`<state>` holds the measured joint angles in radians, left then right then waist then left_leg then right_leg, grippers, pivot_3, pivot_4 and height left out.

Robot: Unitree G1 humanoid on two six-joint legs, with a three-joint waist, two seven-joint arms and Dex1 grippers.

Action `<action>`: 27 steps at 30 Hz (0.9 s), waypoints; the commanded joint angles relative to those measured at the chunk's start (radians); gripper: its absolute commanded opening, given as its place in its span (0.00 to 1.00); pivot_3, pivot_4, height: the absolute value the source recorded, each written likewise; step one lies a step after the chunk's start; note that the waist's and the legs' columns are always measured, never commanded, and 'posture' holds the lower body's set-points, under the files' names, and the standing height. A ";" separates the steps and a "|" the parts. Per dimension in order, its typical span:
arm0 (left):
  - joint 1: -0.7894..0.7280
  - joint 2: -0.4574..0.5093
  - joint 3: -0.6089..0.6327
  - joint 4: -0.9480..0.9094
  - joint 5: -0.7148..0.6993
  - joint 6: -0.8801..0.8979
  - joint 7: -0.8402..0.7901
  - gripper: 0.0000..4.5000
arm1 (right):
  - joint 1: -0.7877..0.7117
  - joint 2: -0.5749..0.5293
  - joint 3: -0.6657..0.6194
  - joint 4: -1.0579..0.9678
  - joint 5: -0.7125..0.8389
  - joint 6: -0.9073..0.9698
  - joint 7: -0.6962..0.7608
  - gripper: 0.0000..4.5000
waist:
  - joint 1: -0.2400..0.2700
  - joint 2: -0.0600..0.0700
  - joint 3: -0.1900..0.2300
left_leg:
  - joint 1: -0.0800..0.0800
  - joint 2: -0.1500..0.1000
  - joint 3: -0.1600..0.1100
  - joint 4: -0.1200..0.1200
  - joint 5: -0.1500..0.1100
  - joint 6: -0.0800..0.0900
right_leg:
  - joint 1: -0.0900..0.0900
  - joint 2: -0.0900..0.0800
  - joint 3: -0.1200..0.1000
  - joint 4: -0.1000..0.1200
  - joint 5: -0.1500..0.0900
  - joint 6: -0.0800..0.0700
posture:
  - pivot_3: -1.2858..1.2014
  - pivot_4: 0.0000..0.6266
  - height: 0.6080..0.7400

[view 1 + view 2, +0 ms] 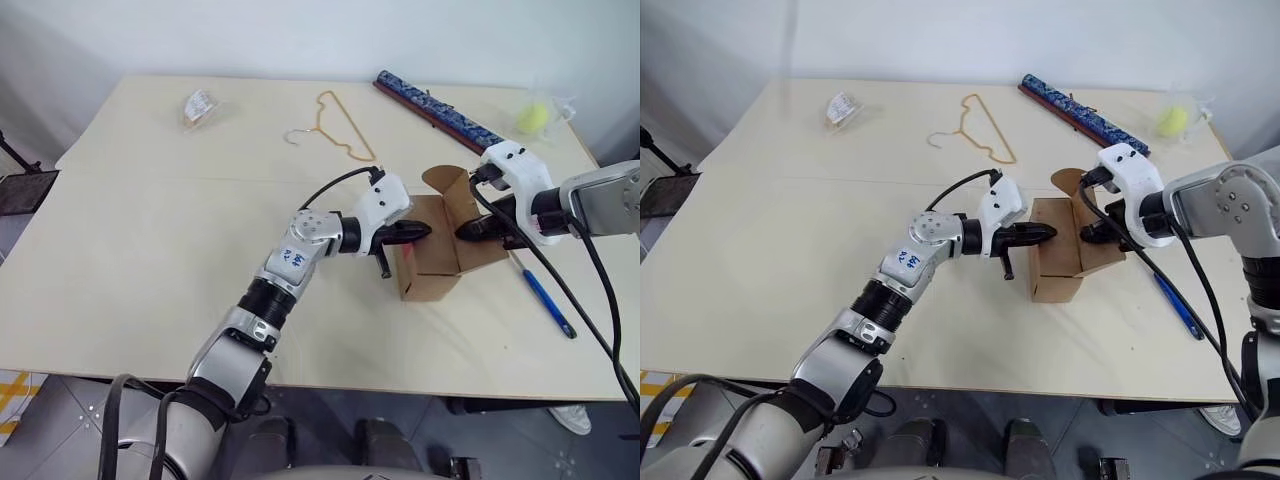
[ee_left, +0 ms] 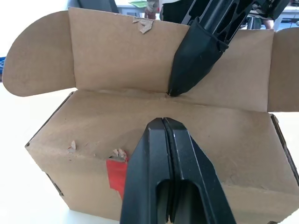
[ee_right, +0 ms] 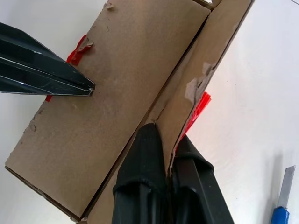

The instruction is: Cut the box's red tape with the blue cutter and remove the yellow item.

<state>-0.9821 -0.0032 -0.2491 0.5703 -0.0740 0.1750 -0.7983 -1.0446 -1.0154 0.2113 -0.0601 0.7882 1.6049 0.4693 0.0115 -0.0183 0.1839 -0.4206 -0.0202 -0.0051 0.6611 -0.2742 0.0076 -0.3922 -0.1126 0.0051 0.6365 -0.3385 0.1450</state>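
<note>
Your box (image 1: 432, 262) sits on the table (image 1: 150, 250), right of centre and toward the near edge. Its outer lid flap stands up along the far right side, and an inner flap still lies flat over the top. Torn red tape (image 2: 117, 171) clings to the left face, and another scrap of it shows on the right side.

Your left gripper (image 1: 418, 233) reaches in from the left, pointing to the right, with its two black fingers pressed together and nothing between them. The tips rest at the top of the box, on the flat inner flap.

Your right gripper (image 3: 164, 140) comes in from the right. Its fingers are pinched on the raised cardboard flap, one finger on each side, down near the fold where the flap meets the box.

The blue cutter (image 1: 549, 302) lies flat on the table to the right of the box, close to it and to your right gripper, with its blade out.

At the far side of the table you have a gold wire hanger (image 1: 338, 128), a long blue patterned bar (image 1: 436, 108), a ball in a clear cup (image 1: 531, 117) and a small wrapped packet (image 1: 201, 107).
</note>
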 commanded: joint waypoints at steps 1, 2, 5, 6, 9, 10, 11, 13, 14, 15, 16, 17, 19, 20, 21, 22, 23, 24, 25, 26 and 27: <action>0.024 -0.002 -0.026 0.010 0.025 0.041 0.003 0.00 | 0.017 -0.034 0.053 0.012 -0.052 0.010 0.004 0.01 | 0.005 0.000 0.000 | 0.000 0.000 0.000 0.000 0.000 0.000 | 0.000 0.000 0.000 0.000 0.000 0.000 | 0.52 0.24 1.00; 0.034 0.001 -0.034 0.001 0.026 0.056 -0.004 0.00 | 0.012 -0.047 0.062 0.012 -0.060 0.010 0.011 0.01 | 0.007 -0.001 0.000 | 0.000 0.000 0.000 0.000 0.000 0.000 | 0.000 0.000 0.000 -0.001 0.000 0.000 | 0.52 0.24 1.00; 0.059 0.008 -0.046 -0.016 0.030 0.087 -0.010 0.00 | -0.003 -0.080 0.087 0.011 -0.082 0.010 0.034 0.01 | 0.012 -0.003 -0.002 | 0.000 0.000 0.000 0.001 0.000 0.000 | 0.001 -0.001 0.000 -0.002 0.000 0.000 | 0.52 0.24 1.00; 0.064 0.008 -0.046 -0.021 0.029 0.092 -0.011 0.00 | -0.006 -0.084 0.091 0.010 -0.089 0.010 0.039 0.01 | 0.012 -0.003 -0.002 | 0.000 0.000 0.000 0.001 0.000 0.000 | 0.001 -0.002 0.000 -0.003 0.000 0.000 | 0.52 0.24 1.00; 0.076 0.009 -0.046 -0.031 0.027 0.101 -0.012 0.00 | -0.010 -0.091 0.102 0.003 -0.105 0.010 0.059 0.01 | 0.012 -0.003 -0.002 | -0.001 0.000 0.000 0.000 0.000 0.001 | 0.002 -0.002 0.000 -0.007 0.001 -0.001 | 0.52 0.24 1.00; 0.078 0.009 -0.045 -0.031 0.026 0.102 -0.011 0.00 | -0.011 -0.092 0.104 0.002 -0.109 0.010 0.064 0.01 | 0.012 -0.003 -0.002 | -0.001 0.000 0.000 0.000 -0.001 0.001 | 0.002 -0.002 0.000 -0.007 0.001 -0.001 | 0.52 0.24 1.00; 0.079 0.008 -0.045 -0.028 0.027 0.101 -0.009 0.00 | -0.012 -0.093 0.105 0.000 -0.114 0.010 0.069 0.01 | 0.012 -0.003 -0.002 | -0.001 0.000 0.000 -0.001 -0.001 0.000 | 0.001 -0.002 0.000 -0.007 0.001 -0.001 | 0.52 0.24 1.00; 0.082 0.008 -0.043 -0.024 0.029 0.101 -0.004 0.00 | -0.010 -0.093 0.103 -0.002 -0.122 0.010 0.074 0.01 | 0.013 -0.003 -0.002 | -0.001 0.001 0.000 -0.001 -0.001 0.000 | 0.001 -0.002 -0.001 -0.007 0.001 -0.001 | 0.52 0.24 1.00; 0.085 0.009 -0.042 -0.022 0.030 0.102 -0.003 0.00 | -0.006 -0.095 0.101 -0.003 -0.126 0.010 0.078 0.01 | 0.013 -0.003 -0.002 | -0.001 0.001 0.000 -0.001 -0.001 -0.001 | 0.001 -0.002 -0.002 -0.007 0.001 -0.001 | 0.52 0.24 1.00; 0.089 0.014 -0.043 -0.021 0.033 0.103 -0.004 0.00 | 0.000 -0.096 0.097 -0.005 -0.130 0.010 0.080 0.01 | 0.013 -0.003 -0.002 | -0.001 0.001 0.000 -0.001 -0.001 -0.001 | 0.001 -0.002 -0.002 -0.007 0.001 -0.001 | 0.52 0.24 1.00; 0.094 0.021 -0.043 -0.022 0.035 0.105 -0.005 0.00 | 0.009 -0.097 0.092 -0.007 -0.135 0.010 0.082 0.01 | 0.013 -0.003 -0.002 | -0.001 0.001 0.000 -0.001 -0.001 -0.001 | 0.001 -0.002 -0.002 -0.007 0.001 0.000 | 0.52 0.24 1.00; 0.097 0.025 -0.044 -0.023 0.036 0.106 -0.005 0.00 | 0.015 -0.097 0.089 -0.010 -0.139 0.010 0.084 0.01 | 0.013 -0.003 -0.002 | -0.001 0.001 0.000 -0.001 -0.001 -0.001 | 0.001 -0.002 -0.003 -0.007 0.001 0.000 | 0.52 0.24 1.00; 0.106 0.043 -0.044 -0.033 0.040 0.115 -0.008 0.00 | 0.028 -0.095 0.080 -0.016 -0.148 0.010 0.087 0.01 | 0.012 -0.003 -0.002 | -0.001 0.001 0.000 -0.001 -0.001 0.000 | 0.001 -0.001 -0.003 -0.007 0.001 0.000 | 0.52 0.24 1.00; 0.111 0.054 -0.041 -0.040 0.041 0.122 -0.009 0.00 | 0.034 -0.093 0.076 -0.020 -0.152 0.010 0.088 0.01 | 0.012 -0.003 -0.002 | -0.001 0.001 0.001 -0.001 -0.001 0.000 | 0.001 -0.001 -0.003 -0.007 0.001 0.000 | 0.52 0.24 1.00; 0.116 0.064 -0.040 -0.046 0.042 0.127 -0.010 0.00 | 0.039 -0.091 0.073 -0.026 -0.157 0.010 0.090 0.01 | 0.012 -0.003 -0.002 | -0.001 0.001 0.001 -0.001 -0.001 0.000 | 0.001 -0.001 -0.003 -0.007 0.001 0.000 | 0.52 0.24 1.00; 0.120 0.074 -0.040 -0.051 0.043 0.131 -0.011 0.00 | 0.042 -0.088 0.069 -0.033 -0.163 0.009 0.093 0.01 | 0.012 -0.002 -0.002 | -0.001 0.001 0.000 -0.001 -0.001 0.000 | 0.001 -0.001 -0.003 -0.007 0.001 0.000 | 0.52 0.24 1.00; 0.123 0.080 -0.040 -0.056 0.043 0.132 -0.013 0.00 | 0.044 -0.085 0.066 -0.040 -0.166 0.009 0.097 0.01 | 0.012 -0.002 -0.002 | -0.001 0.001 0.000 -0.001 -0.001 -0.001 | 0.001 -0.001 -0.003 -0.007 0.001 0.000 | 0.52 0.24 1.00; 0.127 0.089 -0.039 -0.061 0.044 0.139 -0.013 0.00 | 0.041 -0.081 0.064 -0.052 -0.160 0.009 0.102 0.01 | 0.012 -0.002 -0.003 | -0.001 0.001 0.000 -0.001 -0.001 -0.001 | 0.001 -0.001 -0.003 -0.007 0.001 0.000 | 0.52 0.24 1.00; 0.132 0.100 -0.039 -0.066 0.046 0.142 -0.013 0.00 | 0.036 -0.076 0.065 -0.066 -0.147 0.009 0.107 0.01 | 0.012 -0.002 -0.003 | -0.001 0.001 0.000 -0.001 -0.001 -0.001 | 0.001 -0.001 -0.003 -0.007 0.001 0.000 | 0.52 0.24 1.00; 0.136 0.108 -0.040 -0.071 0.047 0.144 -0.012 0.00 | 0.032 -0.074 0.066 -0.075 -0.138 0.010 0.111 0.01 | 0.009 0.000 -0.004 | -0.001 0.001 0.000 -0.001 -0.001 -0.001 | 0.001 -0.001 -0.003 -0.007 0.001 0.000 | 0.52 0.24 1.00; 0.140 0.115 -0.040 -0.078 0.048 0.152 -0.012 0.00 | 0.029 -0.072 0.067 -0.085 -0.132 0.010 0.115 0.01 | 0.007 0.001 -0.003 | -0.001 0.001 0.001 -0.002 -0.001 -0.001 | 0.000 0.000 -0.003 -0.007 0.001 0.000 | 0.52 0.24 1.00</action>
<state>-0.8617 0.1040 -0.2779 0.4873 -0.0400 0.3051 -0.8097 -1.0037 -1.0871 0.2992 -0.1075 0.6299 1.6108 0.5622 0.0187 -0.0171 0.1808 -0.4216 -0.0194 -0.0025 0.6589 -0.2756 0.0071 -0.3933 -0.1114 0.0025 0.6305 -0.3370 0.1448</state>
